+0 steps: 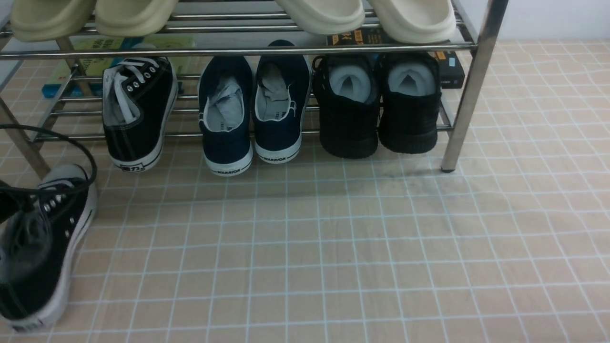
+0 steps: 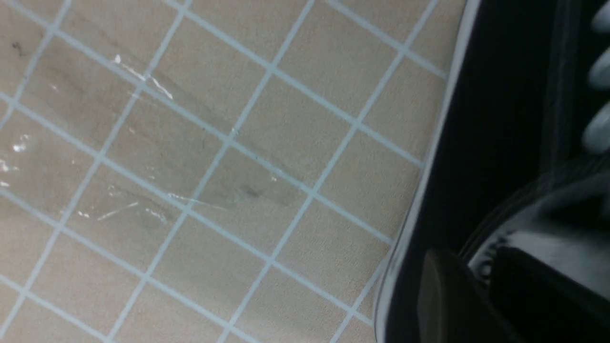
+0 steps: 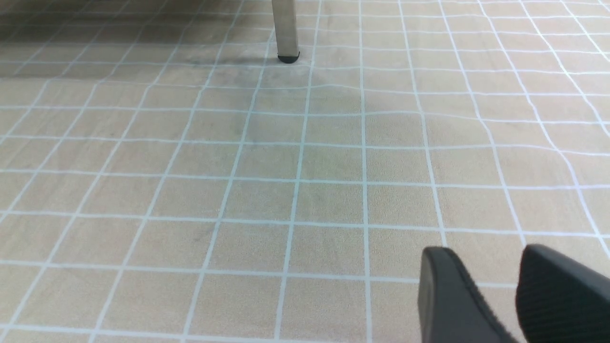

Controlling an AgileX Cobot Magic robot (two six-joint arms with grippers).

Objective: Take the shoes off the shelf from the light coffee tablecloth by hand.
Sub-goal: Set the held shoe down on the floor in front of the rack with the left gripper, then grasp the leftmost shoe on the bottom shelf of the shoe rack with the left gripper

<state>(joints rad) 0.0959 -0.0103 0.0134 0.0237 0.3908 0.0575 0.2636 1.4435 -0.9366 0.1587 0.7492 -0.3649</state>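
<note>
Shoes (image 1: 138, 112) front-to-back, toes away

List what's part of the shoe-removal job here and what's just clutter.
Job:
held sneaker, in the left hand
racked sneaker
shelf
tablecloth

Clutter:
navy slip-ons
black knit shoes
cream slippers
black box behind the shelf

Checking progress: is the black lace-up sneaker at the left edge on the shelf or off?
Off: the sneaker is tilted over the tablecloth, in front of the shelf, touching no bar.
</note>
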